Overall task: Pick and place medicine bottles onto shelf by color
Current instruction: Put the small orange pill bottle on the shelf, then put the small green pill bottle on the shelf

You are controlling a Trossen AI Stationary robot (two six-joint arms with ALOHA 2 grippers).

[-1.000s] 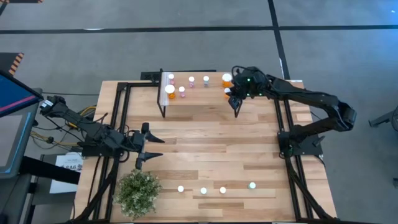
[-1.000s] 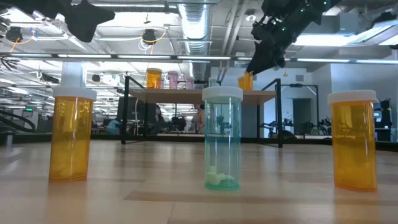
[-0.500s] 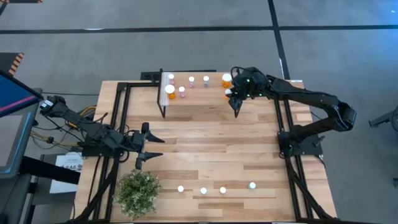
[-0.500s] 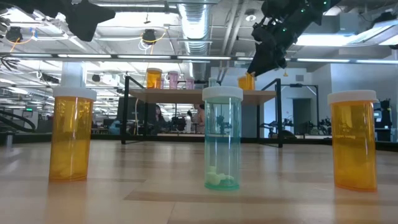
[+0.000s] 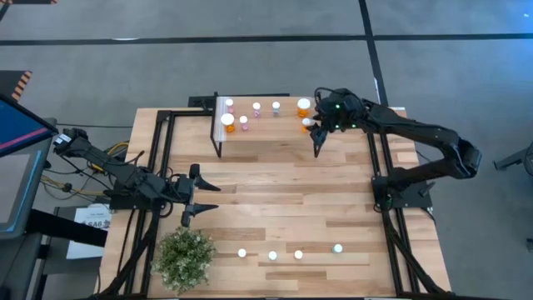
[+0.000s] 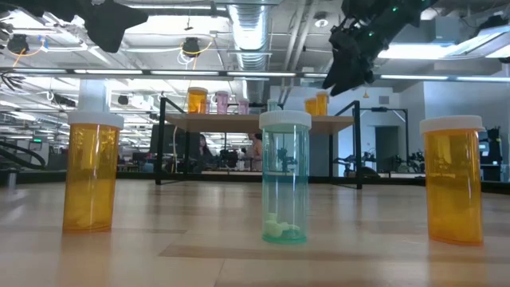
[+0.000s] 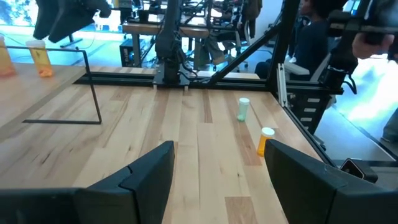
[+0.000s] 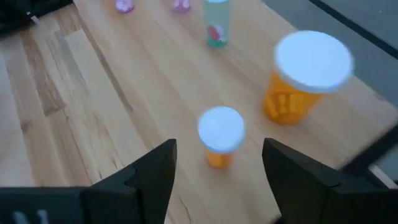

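The shelf stands at the table's far side with several white-capped medicine bottles on its top. A small orange bottle stands upright there, next to a larger orange one. My right gripper hangs open just above and to the right of the small bottle, a finger to either side, touching nothing. It shows over the shelf's right end. My left gripper waits open over the table's left side. Several bottles stand in a row near the front edge.
A green potted plant sits at the front left. A teal bottle and pink ones stand farther along the shelf. Black frame rails run along both table sides. Bare wood lies between shelf and front row.
My right gripper has opened and let go of the small orange bottle, which now stands upright on the shelf's right end beside the larger orange one. The gripper has drawn slightly away from it.
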